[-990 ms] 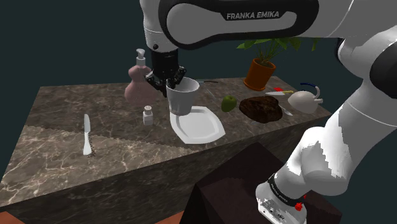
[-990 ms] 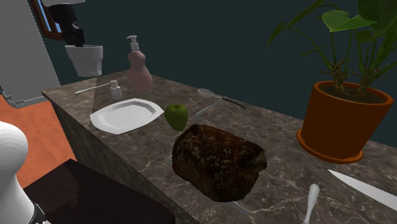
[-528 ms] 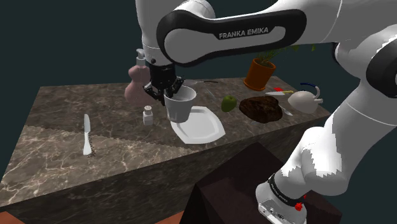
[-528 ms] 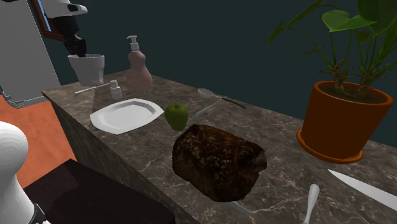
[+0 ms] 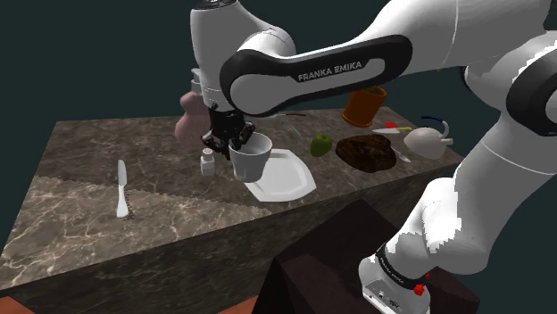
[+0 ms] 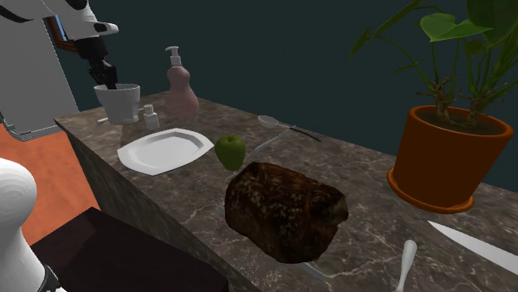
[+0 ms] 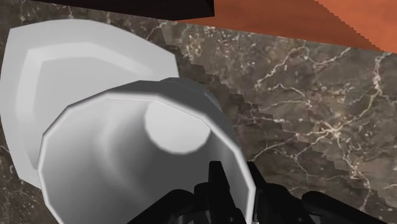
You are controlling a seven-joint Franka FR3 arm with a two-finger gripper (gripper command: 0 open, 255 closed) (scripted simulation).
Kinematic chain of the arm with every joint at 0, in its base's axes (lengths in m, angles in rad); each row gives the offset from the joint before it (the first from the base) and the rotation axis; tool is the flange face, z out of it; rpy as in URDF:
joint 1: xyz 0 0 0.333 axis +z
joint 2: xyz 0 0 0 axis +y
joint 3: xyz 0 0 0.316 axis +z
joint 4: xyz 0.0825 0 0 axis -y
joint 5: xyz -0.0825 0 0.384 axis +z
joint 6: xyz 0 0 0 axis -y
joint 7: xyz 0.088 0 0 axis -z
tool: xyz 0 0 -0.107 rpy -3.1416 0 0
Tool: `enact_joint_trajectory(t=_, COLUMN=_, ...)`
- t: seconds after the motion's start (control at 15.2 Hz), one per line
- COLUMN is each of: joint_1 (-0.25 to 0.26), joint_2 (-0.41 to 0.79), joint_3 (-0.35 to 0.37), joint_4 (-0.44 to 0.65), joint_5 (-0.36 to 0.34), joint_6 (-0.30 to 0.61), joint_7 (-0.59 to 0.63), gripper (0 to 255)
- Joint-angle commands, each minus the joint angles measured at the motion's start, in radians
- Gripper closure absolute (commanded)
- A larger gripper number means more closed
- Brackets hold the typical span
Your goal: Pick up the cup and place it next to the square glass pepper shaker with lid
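A white cup [image 5: 251, 158] hangs upright from my gripper [image 5: 237, 141], which is shut on the cup's rim. The cup's base is low, right by the marble counter [image 5: 80, 169]; I cannot tell whether it touches. A small clear shaker with a white lid [image 5: 207, 161] stands just to the shoulder view's left of the cup. In the second exterior view the cup [image 6: 119, 102] sits left of the shaker [image 6: 150, 117], under the gripper [image 6: 107, 81]. In the wrist view one finger [image 7: 219, 184] reaches inside the cup [image 7: 127, 146] and the other presses on the outside of its wall.
A white plate [image 5: 286, 176] lies beside the cup, away from the shaker. A pink soap dispenser [image 5: 190, 116] stands behind them. Further along are a green apple [image 5: 321, 144], a brown loaf [image 5: 366, 152], a potted plant [image 5: 364, 103] and a teapot [image 5: 427, 141]. A white knife [image 5: 121, 189] lies on the counter's left part.
The gripper has come down with the cup from well above the plate to counter height. It has also shifted toward the shaker.
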Motion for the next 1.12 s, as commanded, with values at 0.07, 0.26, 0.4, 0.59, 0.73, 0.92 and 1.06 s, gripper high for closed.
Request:
enact_joint_trajectory(t=0.07, joint_1=0.001, joint_2=0.008, joint_3=0.000, joint_4=-0.030, joint_5=-0.005, joint_6=0.038, joint_7=0.010, gripper=255)
enact_joint_trajectory(t=0.26, joint_1=0.001, joint_2=0.021, joint_3=0.000, joint_4=-0.056, joint_5=-0.012, joint_6=0.074, joint_7=0.019, gripper=255)
enact_joint_trajectory(t=0.4, joint_1=0.001, joint_2=0.031, joint_3=-0.001, joint_4=-0.071, joint_5=-0.017, joint_6=0.099, joint_7=0.025, gripper=255)
enact_joint_trajectory(t=0.59, joint_1=0.002, joint_2=0.047, joint_3=-0.002, joint_4=-0.093, joint_5=-0.026, joint_6=0.135, joint_7=0.036, gripper=255)
enact_joint_trajectory(t=0.73, joint_1=0.002, joint_2=0.059, joint_3=-0.003, joint_4=-0.107, joint_5=-0.033, joint_6=0.159, joint_7=0.043, gripper=255)
enact_joint_trajectory(t=0.92, joint_1=0.003, joint_2=0.080, joint_3=-0.005, joint_4=-0.127, joint_5=-0.045, joint_6=0.198, joint_7=0.056, gripper=255)
enact_joint_trajectory(t=1.06, joint_1=0.003, joint_2=0.080, joint_3=-0.005, joint_4=-0.127, joint_5=-0.045, joint_6=0.198, joint_7=0.056, gripper=255)
